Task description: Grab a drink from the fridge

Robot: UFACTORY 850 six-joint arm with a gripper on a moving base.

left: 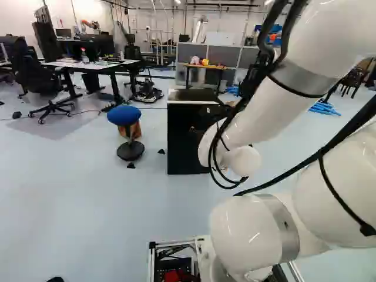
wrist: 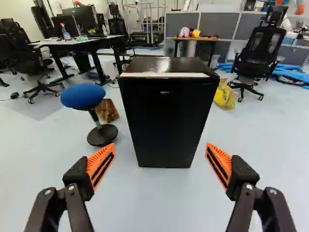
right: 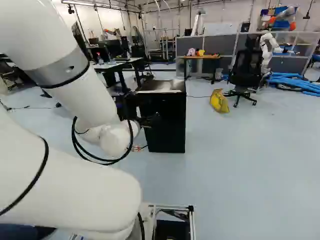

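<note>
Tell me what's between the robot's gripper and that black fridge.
Only pale floor. The wrist view shows the open gripper facing the fridge, with no object standing in the stretch between them.

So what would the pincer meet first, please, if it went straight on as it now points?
Probably the black fridge, straight ahead of the open pincer, though its distance is hard to judge.

From where I'm standing, the arm is all smooth, glossy white tubes and rounded joints, with grey bands, thin black ties and looping black cables. Its black gripper has round screws and ribbed orange pads.
</note>
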